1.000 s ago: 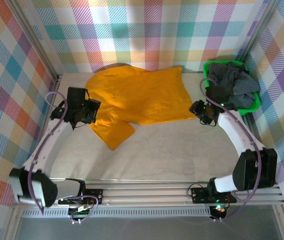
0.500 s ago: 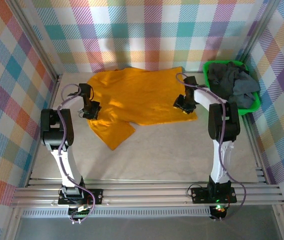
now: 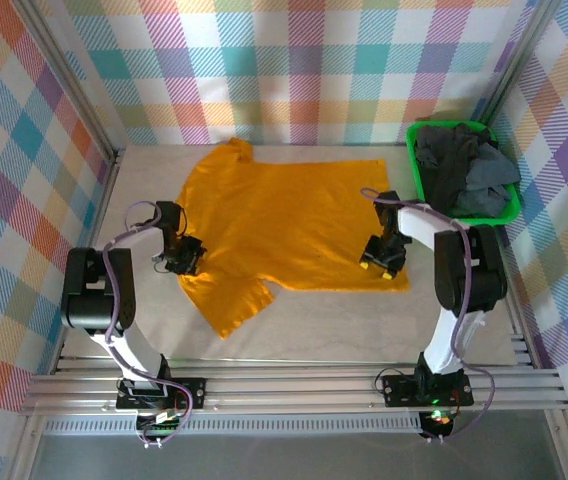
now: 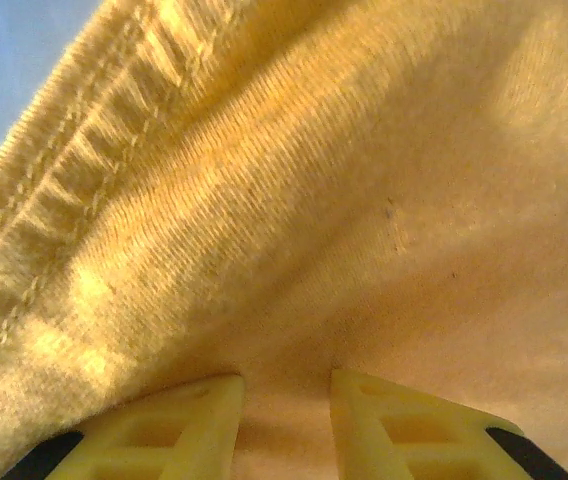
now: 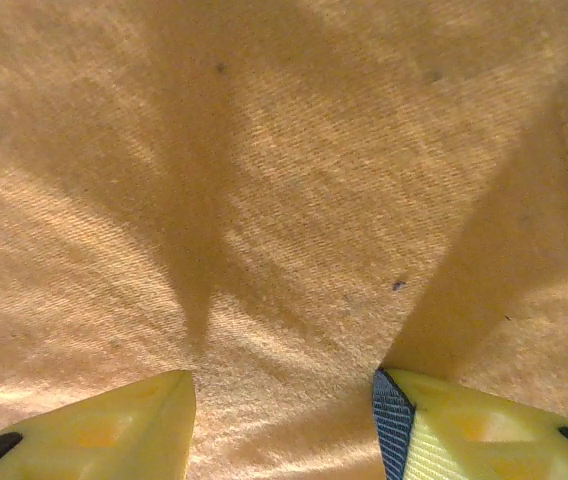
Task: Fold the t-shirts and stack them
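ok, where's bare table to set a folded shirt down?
Free: near strip of table between mustard-orange t-shirt hem and arm bases, widest near-right. Crowded: centre under that shirt, far-right corner with the full green basket.

Left claw [image 3: 186, 257] and right claw [image 3: 380, 260] both pinch the t-shirt [image 3: 284, 215].

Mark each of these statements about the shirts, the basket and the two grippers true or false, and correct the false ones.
1. The mustard-orange t-shirt lies spread out on the table. True.
2. The green basket is empty. False: it holds dark grey shirts.
3. The left gripper is at the orange shirt's left edge, beside the sleeve. True.
4. The right gripper hangs over the basket. False: it is down at the orange shirt's near right corner.
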Robot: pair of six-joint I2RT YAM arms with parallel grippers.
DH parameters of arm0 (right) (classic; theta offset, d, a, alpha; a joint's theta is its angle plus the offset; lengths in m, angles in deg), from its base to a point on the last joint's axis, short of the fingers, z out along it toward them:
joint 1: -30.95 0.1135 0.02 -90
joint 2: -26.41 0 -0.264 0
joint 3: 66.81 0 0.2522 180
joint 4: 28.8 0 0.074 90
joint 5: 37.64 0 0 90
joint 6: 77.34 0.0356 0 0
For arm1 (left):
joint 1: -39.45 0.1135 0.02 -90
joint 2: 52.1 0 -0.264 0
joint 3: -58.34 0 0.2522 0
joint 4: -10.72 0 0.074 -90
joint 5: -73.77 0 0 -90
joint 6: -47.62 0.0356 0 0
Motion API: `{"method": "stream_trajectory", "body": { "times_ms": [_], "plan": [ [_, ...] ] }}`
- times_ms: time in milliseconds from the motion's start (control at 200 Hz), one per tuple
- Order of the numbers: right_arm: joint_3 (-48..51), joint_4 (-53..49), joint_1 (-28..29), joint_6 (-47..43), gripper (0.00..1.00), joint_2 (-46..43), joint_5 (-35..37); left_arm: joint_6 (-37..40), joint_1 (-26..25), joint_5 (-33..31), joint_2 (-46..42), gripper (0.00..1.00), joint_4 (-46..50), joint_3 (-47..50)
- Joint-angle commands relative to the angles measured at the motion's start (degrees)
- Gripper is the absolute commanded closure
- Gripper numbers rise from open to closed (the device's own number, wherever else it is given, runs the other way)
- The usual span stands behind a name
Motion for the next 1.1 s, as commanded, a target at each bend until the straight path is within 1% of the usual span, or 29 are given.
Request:
{"method": "stream_trajectory", "body": {
  "times_ms": [0,110,230,380,475,590,675,745,865,950,1095],
  "plan": [
    [4.65,-1.59,0.23,3.01,0.48,-2.67,1.91,2.18,-0.22,-0.40,0.29,0.67,5.62,4.09],
    [4.52,-1.77,0.23,2.85,0.48,-3.09,3.69,2.23,-0.39,-0.19,-0.17,0.67,6.59,3.76],
    [3.63,-2.46,0.23,2.27,0.47,-2.96,4.60,2.93,-0.48,-1.74,-2.01,0.67,9.40,3.06],
    [3.69,-0.98,0.25,1.43,0.46,-3.78,1.75,2.82,-0.48,-1.70,-3.79,0.66,10.24,2.61],
    [3.13,0.47,0.66,-0.05,0.45,-6.88,1.03,2.95,-0.48,-3.36,-5.77,0.63,11.89,-0.08],
    [0.65,-1.25,0.97,-2.12,0.44,-9.61,2.54,4.71,-0.39,-6.36,-6.76,0.56,14.53,-5.33],
    [-0.36,-1.98,0.95,-3.58,0.44,-10.97,2.37,6.06,-0.38,-6.62,-5.06,0.55,17.64,-8.96],
    [-0.49,-3.06,0.84,-3.97,0.44,-12.37,2.95,6.40,-0.39,-6.59,-4.78,0.55,20.84,-10.00],
    [1.66,-5.41,-0.30,-2.23,0.45,-16.87,4.62,6.31,-0.98,-8.81,-9.58,0.59,29.07,-7.44],
    [5.70,-5.71,-2.31,0.11,0.46,-21.72,3.12,6.40,-3.24,-7.00,-14.40,0.60,31.98,-2.84],
    [11.87,-6.76,-3.70,2.18,0.47,-27.72,0.99,6.42,-11.76,-2.35,-17.83,0.58,36.70,4.74]
  ]
}}
